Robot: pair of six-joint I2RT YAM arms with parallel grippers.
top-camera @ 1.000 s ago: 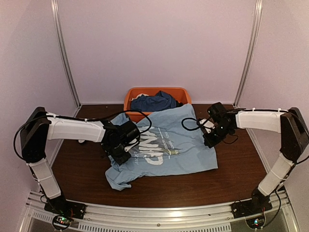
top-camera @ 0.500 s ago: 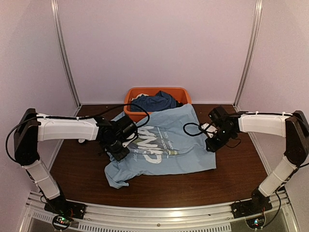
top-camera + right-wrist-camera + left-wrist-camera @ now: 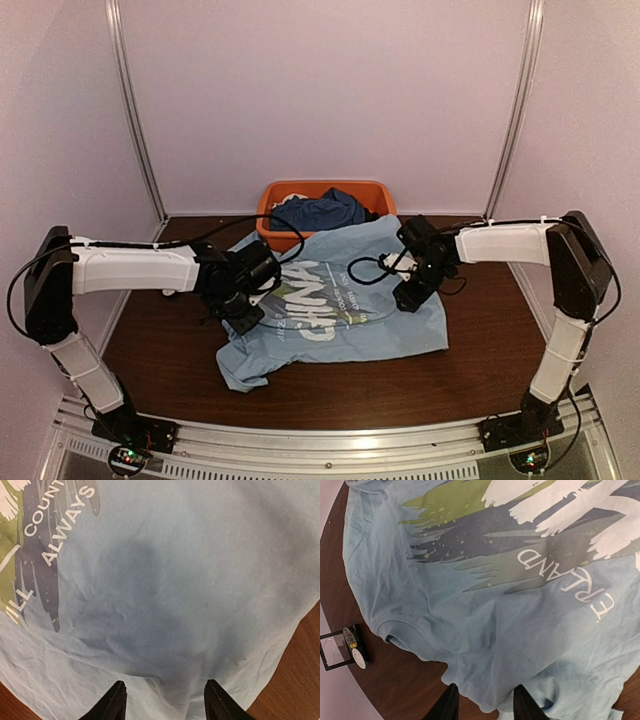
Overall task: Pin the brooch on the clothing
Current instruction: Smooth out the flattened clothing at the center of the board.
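While the shirt [image 3: 385,325] lies spread on the table [image 3: 490,350], print up, both arms reach in over it from either side. The left gripper [image 3: 240,305] hangs over the shirt's left part, at the edge of the print. In the wrist view its jaws stand apart with nothing between them, only blue cloth and a strip of table beneath. The right gripper [image 3: 408,295] hangs over the shirt's right part, beside the print. Its jaws are also apart and empty, above plain cloth near the hem, and a dark shadow falls on the fabric under them.

Left of the shirt, just off a sleeve, a small black case [image 3: 335,650] sits at the table's edge. A small dull-gold piece on it looks like the brooch [image 3: 351,636], with a white round piece next to it; I cannot tell more at this size. It is apart from both grippers and not on the shirt.

The shirt's near left corner is bunched. Behind the shirt, an orange bin [image 3: 268,205] holds a dark blue garment [image 3: 320,212].
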